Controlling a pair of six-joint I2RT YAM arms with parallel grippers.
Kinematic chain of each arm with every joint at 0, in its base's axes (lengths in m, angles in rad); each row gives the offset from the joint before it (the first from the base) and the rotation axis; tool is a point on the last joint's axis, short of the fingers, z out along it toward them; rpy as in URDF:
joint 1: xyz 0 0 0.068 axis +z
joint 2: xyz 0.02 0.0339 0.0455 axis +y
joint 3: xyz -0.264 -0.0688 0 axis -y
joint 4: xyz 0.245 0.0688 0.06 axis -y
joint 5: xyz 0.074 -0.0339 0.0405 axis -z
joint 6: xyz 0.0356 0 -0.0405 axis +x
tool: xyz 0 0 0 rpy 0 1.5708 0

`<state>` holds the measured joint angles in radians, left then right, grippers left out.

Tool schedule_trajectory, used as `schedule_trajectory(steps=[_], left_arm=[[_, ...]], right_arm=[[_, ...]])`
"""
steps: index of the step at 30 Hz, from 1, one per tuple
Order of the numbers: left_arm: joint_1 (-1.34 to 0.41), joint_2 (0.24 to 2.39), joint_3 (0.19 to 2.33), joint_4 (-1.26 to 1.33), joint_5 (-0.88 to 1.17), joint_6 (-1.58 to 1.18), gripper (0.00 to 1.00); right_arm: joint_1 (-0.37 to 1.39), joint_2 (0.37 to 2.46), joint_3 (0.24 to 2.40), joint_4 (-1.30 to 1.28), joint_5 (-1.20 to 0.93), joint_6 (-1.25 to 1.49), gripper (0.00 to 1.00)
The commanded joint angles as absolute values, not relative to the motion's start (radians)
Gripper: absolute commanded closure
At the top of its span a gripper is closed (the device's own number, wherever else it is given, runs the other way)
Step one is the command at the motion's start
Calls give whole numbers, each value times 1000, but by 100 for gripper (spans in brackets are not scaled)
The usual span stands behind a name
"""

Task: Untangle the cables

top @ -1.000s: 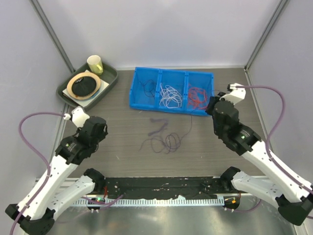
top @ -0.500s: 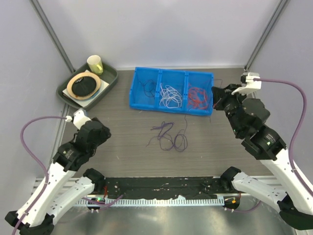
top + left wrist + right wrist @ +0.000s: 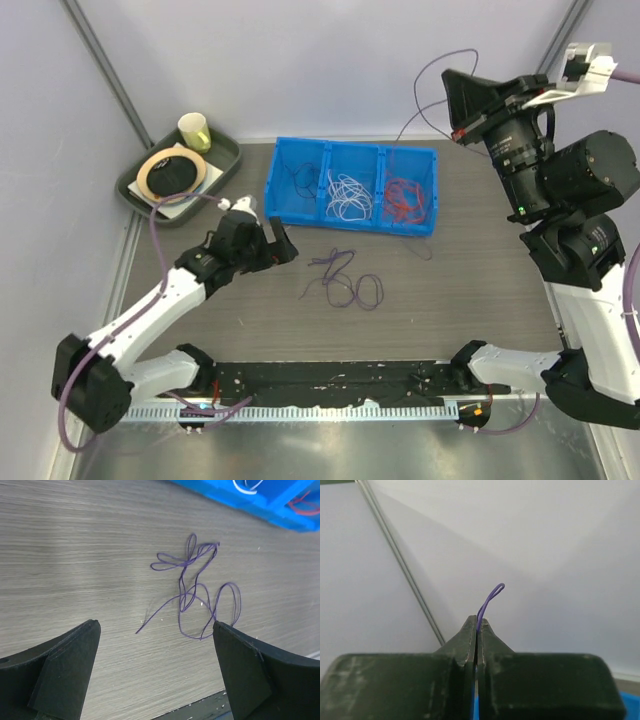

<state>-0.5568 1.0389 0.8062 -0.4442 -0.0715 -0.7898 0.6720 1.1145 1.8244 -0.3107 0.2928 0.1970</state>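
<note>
We pinch one purple cable (image 3: 490, 596) in the right gripper (image 3: 477, 625), high at upper right. The left gripper (image 3: 155, 630) gapes beside the centre tangle (image 3: 343, 278). Other cables (image 3: 345, 195) lie sorted in the bin (image 3: 272, 195); that tangle is left.

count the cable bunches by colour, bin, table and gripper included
dark purple: 3 (loose tangle, dark bunch in left slot of bin, strand in right gripper)
white bunch: 1
red bunch: 1
total: 5
</note>
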Motion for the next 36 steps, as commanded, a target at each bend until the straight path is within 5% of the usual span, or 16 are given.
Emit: schedule_trajectory(steps=[1, 17, 23, 26, 27, 36], left_arm=[[-571, 1194, 903, -308, 72, -710, 0], [-785, 1765, 1202, -330, -178, -574, 9], [-798, 1862, 1233, -307, -245, -636, 37], [-796, 1882, 1230, -299, -261, -644, 77], [-798, 1885, 1230, -304, -268, -650, 100], [-796, 1634, 1019, -235, -230, -689, 100]], right_arm=[[672, 1190, 1960, -227, 285, 109, 99], [672, 1591, 2256, -71, 357, 5, 99], [673, 1715, 2200, 123, 228, 26, 99], [672, 1817, 2287, 118, 230, 69, 99], [673, 1847, 2311, 114, 230, 71, 99], [672, 2052, 2375, 135, 242, 52, 99]])
